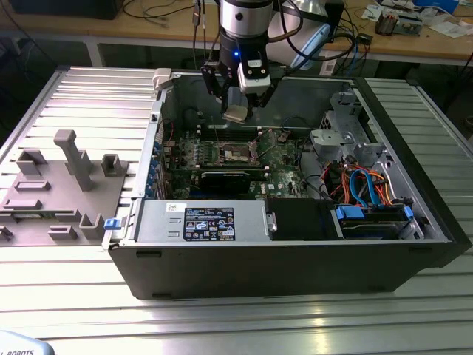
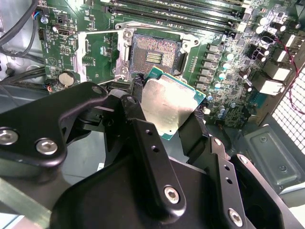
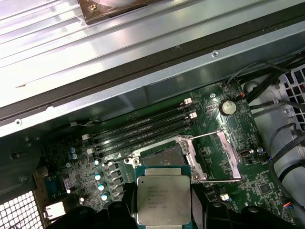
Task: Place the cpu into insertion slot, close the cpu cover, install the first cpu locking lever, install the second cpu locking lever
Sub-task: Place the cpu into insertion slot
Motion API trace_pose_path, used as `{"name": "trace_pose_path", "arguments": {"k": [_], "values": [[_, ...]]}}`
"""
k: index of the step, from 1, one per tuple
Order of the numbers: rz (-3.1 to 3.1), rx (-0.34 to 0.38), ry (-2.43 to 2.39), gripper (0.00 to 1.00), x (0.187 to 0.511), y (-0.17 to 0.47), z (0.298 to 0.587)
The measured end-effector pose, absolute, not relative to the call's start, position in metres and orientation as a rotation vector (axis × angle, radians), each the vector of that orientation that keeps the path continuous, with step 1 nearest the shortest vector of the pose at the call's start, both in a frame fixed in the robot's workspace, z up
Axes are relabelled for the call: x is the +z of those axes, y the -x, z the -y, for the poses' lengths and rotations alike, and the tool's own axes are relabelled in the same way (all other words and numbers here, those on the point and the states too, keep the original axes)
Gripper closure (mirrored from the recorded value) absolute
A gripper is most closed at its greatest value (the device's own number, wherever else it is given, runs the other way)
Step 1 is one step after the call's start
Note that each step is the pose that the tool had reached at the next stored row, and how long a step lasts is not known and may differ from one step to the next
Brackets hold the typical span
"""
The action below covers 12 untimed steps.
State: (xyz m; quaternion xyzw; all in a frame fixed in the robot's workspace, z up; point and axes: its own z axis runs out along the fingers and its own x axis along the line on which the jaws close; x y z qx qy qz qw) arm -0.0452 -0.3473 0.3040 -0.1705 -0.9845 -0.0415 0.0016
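In the second wrist view the hand (image 2: 167, 102) pinches the cpu (image 2: 170, 110) by its edges, over the open slot (image 2: 155, 56).

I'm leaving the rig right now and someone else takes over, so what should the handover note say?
Gripper: shut on the cpu, held in the air near the insertion slot and not touching it.
Insertion slot: empty, contacts bare.
Cpu cover: swung open beside the slot.
Done: cpu is picked up.
Left: cpu not yet seated, cover not closed, locking levers not latched.
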Motion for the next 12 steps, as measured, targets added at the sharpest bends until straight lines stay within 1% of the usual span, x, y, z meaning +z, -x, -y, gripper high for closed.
{"name": "trace_pose_path", "arguments": {"k": [12], "values": [[3.088, -0.128, 0.547, 0.45, 0.3021, 0.0452, 0.3472]]}}
